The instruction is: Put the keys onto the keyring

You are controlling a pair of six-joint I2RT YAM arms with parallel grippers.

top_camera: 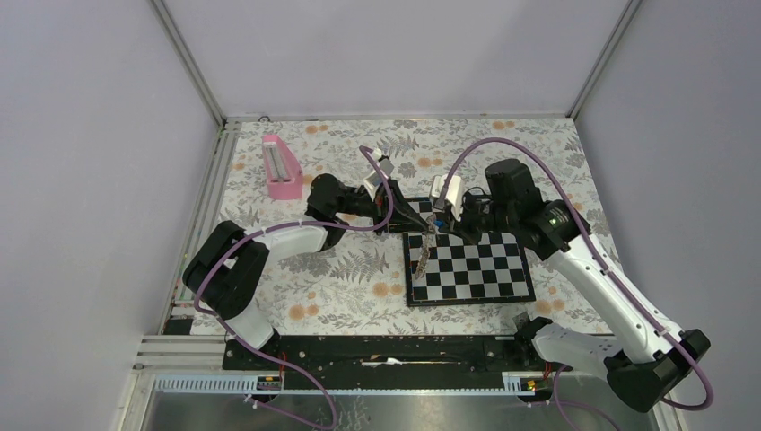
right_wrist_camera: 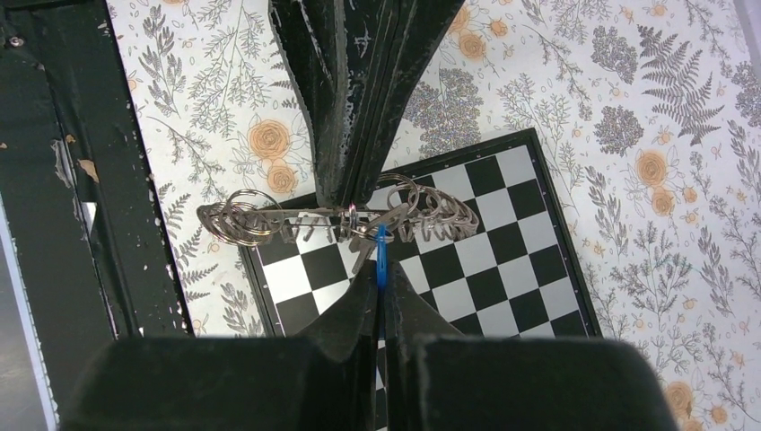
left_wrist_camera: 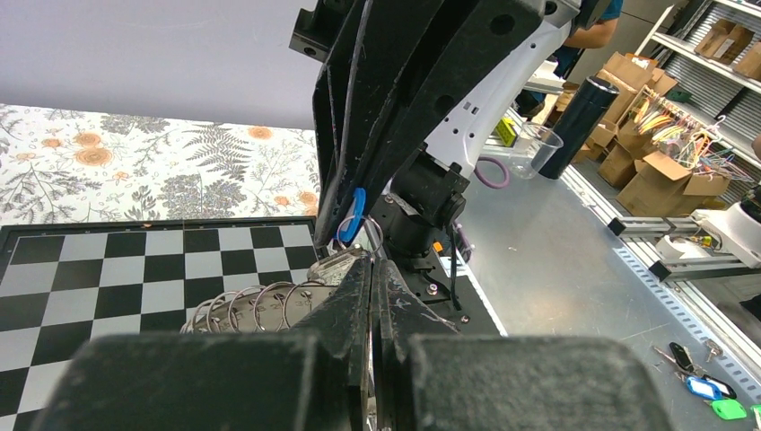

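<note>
Right wrist view: right jaws clenched on the blue key (right_wrist_camera: 381, 256), which sits just at the keyring (right_wrist_camera: 260, 220); left jaws pinch that ring edge-on above the chessboard (right_wrist_camera: 502, 242). Handling note, judged: threading step. Key hole should meet the ring's opening squarely, with both grips firm and a slow advance.

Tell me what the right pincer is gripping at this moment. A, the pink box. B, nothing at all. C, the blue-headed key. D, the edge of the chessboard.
C: in the right wrist view the right pincer is shut on the blue-headed key. The blue head shows edge-on between its fingertips, right up against the keyring.
</note>
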